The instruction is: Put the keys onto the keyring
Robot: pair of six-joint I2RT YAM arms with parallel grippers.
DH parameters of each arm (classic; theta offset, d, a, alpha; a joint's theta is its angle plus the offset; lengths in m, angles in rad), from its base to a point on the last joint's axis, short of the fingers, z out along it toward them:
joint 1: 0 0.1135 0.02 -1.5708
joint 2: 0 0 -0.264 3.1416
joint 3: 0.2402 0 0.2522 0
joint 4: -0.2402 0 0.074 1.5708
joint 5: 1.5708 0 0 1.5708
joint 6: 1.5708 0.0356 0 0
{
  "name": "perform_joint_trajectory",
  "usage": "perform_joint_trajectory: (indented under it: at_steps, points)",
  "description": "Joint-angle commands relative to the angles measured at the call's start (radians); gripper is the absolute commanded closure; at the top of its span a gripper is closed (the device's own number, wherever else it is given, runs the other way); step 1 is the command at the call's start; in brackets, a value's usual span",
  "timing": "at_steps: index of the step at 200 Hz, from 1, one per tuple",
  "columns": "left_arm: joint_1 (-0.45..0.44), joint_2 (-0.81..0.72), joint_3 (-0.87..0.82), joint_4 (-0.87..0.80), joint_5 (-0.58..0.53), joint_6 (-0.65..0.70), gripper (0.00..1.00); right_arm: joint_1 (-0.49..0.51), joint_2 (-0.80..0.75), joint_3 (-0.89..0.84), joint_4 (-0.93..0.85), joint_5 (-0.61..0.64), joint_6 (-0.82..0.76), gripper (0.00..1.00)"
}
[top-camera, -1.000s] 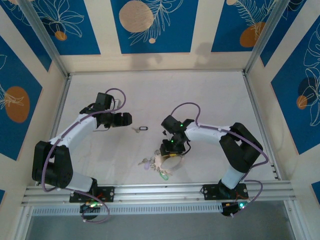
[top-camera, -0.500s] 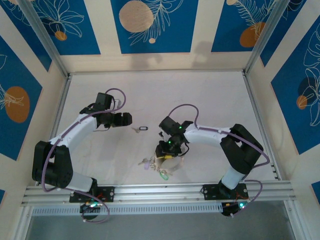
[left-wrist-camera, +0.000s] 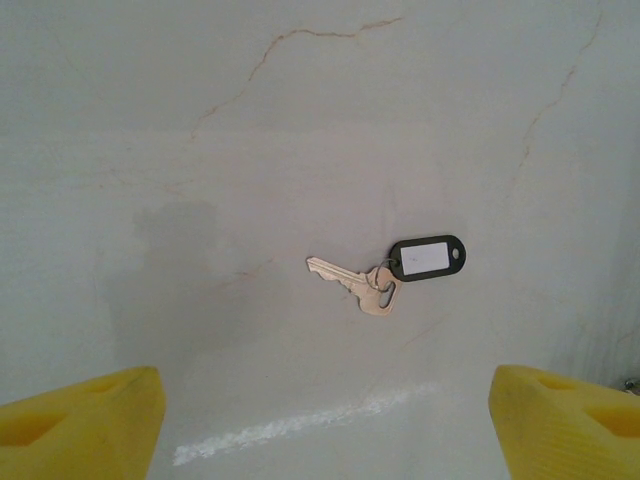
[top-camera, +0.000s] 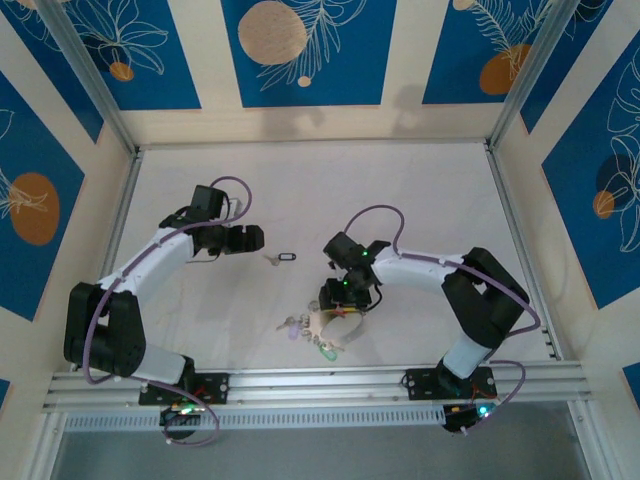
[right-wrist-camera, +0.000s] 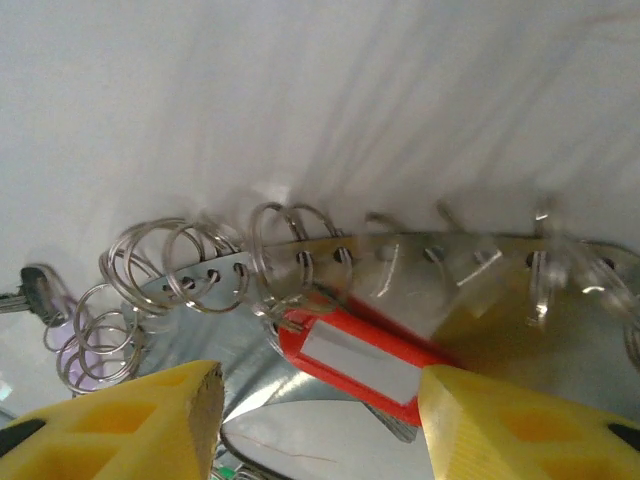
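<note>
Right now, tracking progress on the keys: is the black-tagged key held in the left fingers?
No, the black-tagged key lies flat on the table, apart from both yellow left fingers.

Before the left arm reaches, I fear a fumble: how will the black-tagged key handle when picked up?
The key lies flat on the table, so it likely offers little edge and may skid. Its black tag joins by a small ring, so whichever end is lifted, the other probably dangles. Both look thin, likely light.

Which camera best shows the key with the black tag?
The left wrist view: the black-tagged key lies mid-frame, sharp, its blade and white label plain. In the top external view the black-tagged key is just a small dark speck between the arms.
</note>
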Motion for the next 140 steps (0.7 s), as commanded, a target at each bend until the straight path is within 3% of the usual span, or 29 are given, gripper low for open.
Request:
perform_joint_trajectory:
  at_steps: [1, 103, 140]
  points:
    - [0.005, -0.028, 0.005, -0.01, -0.012, 0.024, 0.16, 0.028, 0.017, -0.01, -0.003, -0.029, 0.019, 0.45]
    - [0.006, -0.013, 0.007, -0.007, -0.003, 0.024, 0.15, 0.087, 0.067, 0.012, 0.137, -0.235, 0.034, 0.47]
    - [0.005, -0.013, 0.007, -0.007, -0.003, 0.027, 0.15, 0.057, -0.022, 0.023, 0.139, -0.234, 0.027, 0.47]
